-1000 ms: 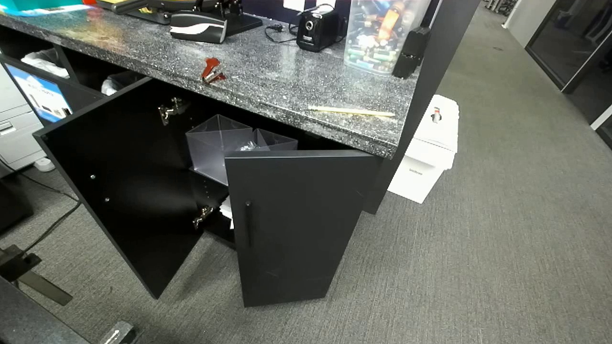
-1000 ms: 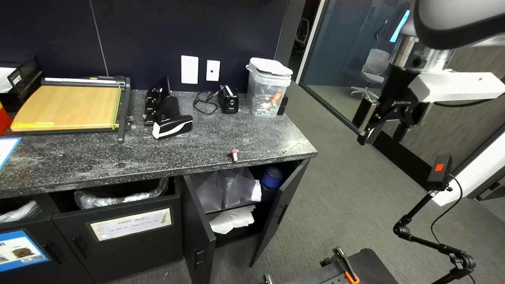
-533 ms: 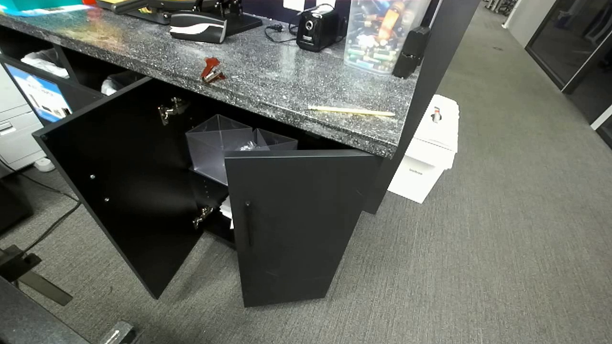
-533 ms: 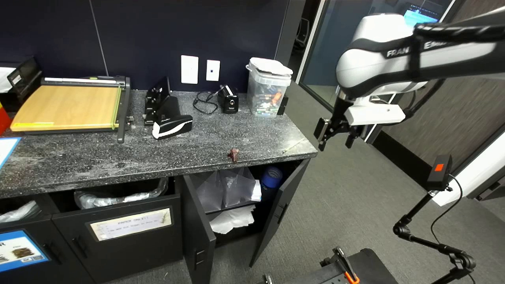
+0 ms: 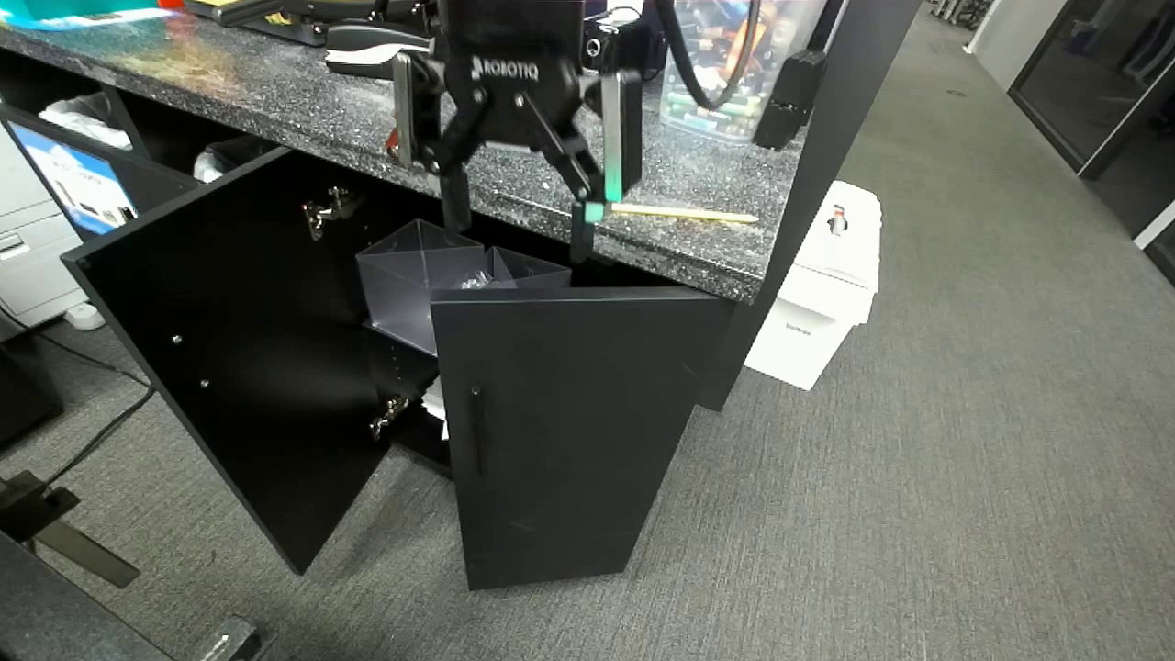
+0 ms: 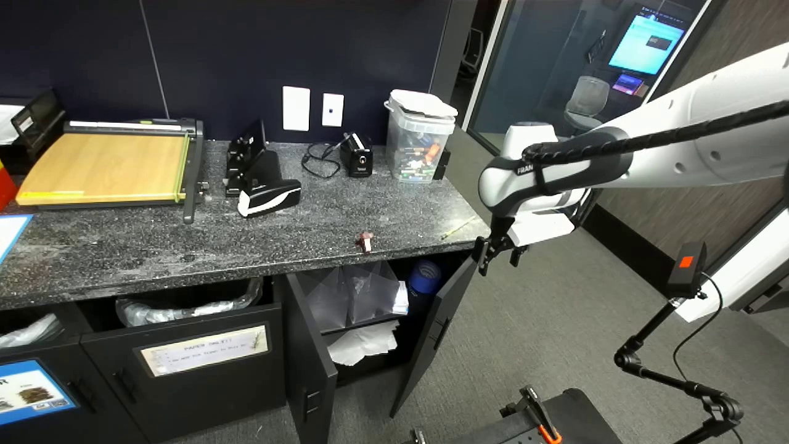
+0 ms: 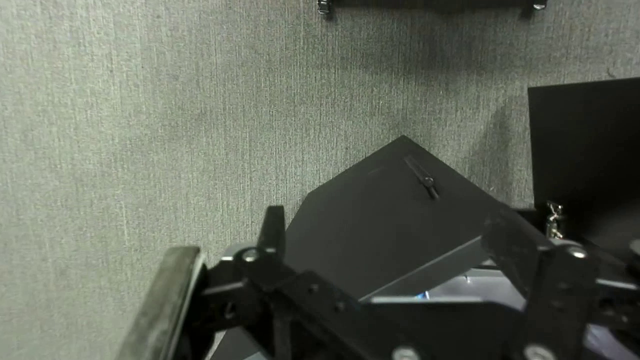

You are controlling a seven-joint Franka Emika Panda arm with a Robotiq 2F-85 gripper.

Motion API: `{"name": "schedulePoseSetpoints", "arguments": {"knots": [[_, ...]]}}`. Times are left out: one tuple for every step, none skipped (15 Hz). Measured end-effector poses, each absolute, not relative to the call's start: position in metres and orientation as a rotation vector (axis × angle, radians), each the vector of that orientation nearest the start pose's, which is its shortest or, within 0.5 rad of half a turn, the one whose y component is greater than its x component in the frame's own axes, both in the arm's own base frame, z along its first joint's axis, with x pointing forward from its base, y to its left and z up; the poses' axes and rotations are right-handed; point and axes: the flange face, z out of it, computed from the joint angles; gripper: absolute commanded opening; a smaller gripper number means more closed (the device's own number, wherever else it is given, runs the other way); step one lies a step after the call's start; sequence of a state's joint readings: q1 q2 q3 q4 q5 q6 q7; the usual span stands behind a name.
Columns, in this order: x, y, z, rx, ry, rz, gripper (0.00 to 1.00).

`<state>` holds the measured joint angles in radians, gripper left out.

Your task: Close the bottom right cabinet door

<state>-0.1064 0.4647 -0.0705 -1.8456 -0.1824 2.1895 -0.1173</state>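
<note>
— Compared with a moment ago, the arm [image 6: 696, 154] has been brought lower and nearer to the cabinet, and in an exterior view the end effector [image 5: 519, 222] is now seen, its fingers [image 5: 582, 239] set wide apart. Where is the bottom right cabinet door [image 5: 574, 441] found?

— Below the corner of the worktop [image 5: 275, 92], partly open, with its dark handle [image 5: 476, 431] turned outward.

— What is difficult to make out?

— Whether the door is touched by the fingers cannot be told. In the wrist view, parts of its top edge are covered by the blurred fingers. In an exterior view, the red staple remover [image 5: 392, 143] is mostly hidden by the end effector, and the pencil [image 5: 688, 215] is partly covered.

— And the edges, the free room?

— Some of the worktop's front edge is overlapped by the fingers. Along the outer face of the door, carpet [image 5: 918, 477] is widely seen.

— Which other things are placed around?

— Open also is the other door [image 5: 248, 367]; behind the gap between both, transparent bins [image 5: 399, 289] are kept. Further back on the worktop, a plastic tub [image 6: 421, 139] is set.
</note>
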Motion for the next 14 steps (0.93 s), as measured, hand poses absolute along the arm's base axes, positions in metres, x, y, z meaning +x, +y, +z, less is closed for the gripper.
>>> {"name": "schedulePoseSetpoints", "arguments": {"knots": [[0.622, -0.119, 0.247, -3.286, -0.143, 0.271, 1.00], [0.624, -0.122, 0.228, -3.283, -0.189, 0.307, 1.00], [0.624, -0.124, 0.211, -3.282, -0.236, 0.340, 1.00], [0.624, -0.126, 0.194, -3.279, -0.281, 0.373, 1.00], [0.624, -0.127, 0.177, -3.276, -0.321, 0.409, 1.00], [0.623, -0.128, 0.160, -3.276, -0.356, 0.446, 1.00], [0.622, -0.130, 0.142, -3.271, -0.387, 0.486, 1.00], [0.620, -0.131, 0.124, -3.264, -0.413, 0.523, 1.00], [0.618, -0.132, 0.106, -3.250, -0.433, 0.556, 1.00], [0.616, -0.134, 0.089, -3.236, -0.455, 0.579, 1.00], [0.615, -0.135, 0.072, -3.223, -0.475, 0.596, 1.00], [0.615, -0.137, 0.055, -3.215, -0.488, 0.601, 1.00], [0.616, -0.138, 0.041, -3.210, -0.499, 0.597, 1.00], [0.617, -0.137, 0.027, -3.200, -0.510, 0.577, 1.00]]}}
